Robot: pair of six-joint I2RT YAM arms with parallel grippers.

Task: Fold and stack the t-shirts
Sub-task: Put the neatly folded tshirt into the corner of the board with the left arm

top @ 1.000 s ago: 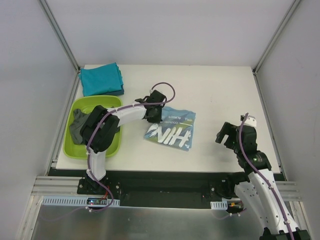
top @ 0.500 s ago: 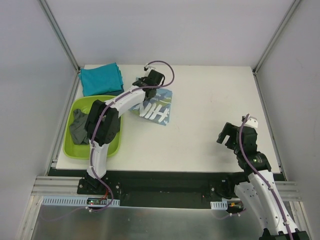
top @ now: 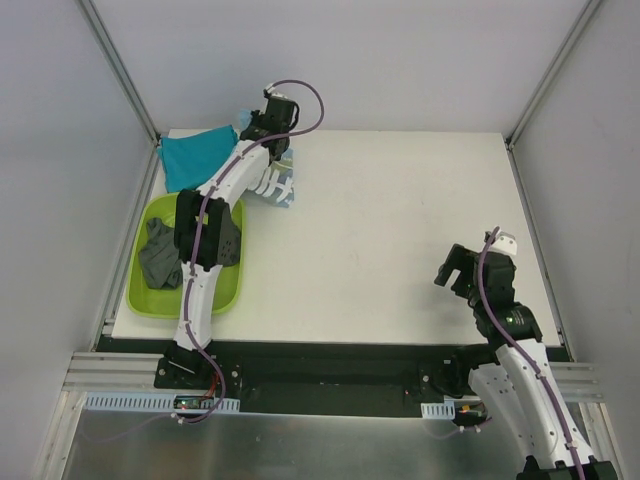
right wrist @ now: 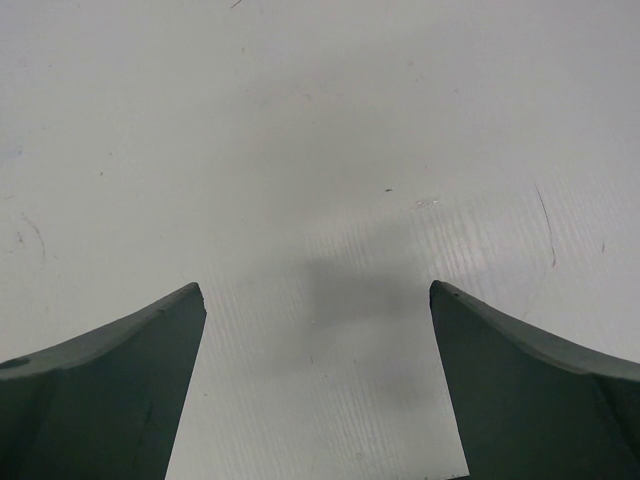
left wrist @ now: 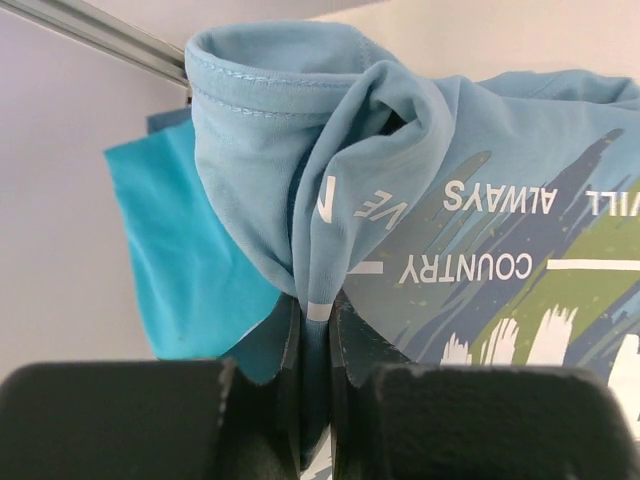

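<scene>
Left tool [left wrist: 315, 305], clamped on the light blue t-shirt [left wrist: 420, 140], had swung it from mid-frame to the upper left, beside the teal t-shirt [top: 195, 158]; stacking looked close.

Looks like a robotics lab cell: white table [top: 400, 220] boxed by plain panels [top: 330, 60] on aluminium posts [top: 118, 68]; at six o'clock a metal rail [top: 115, 375] carries the cabled left arm [top: 203, 240] and right arm [top: 512, 322].
</scene>
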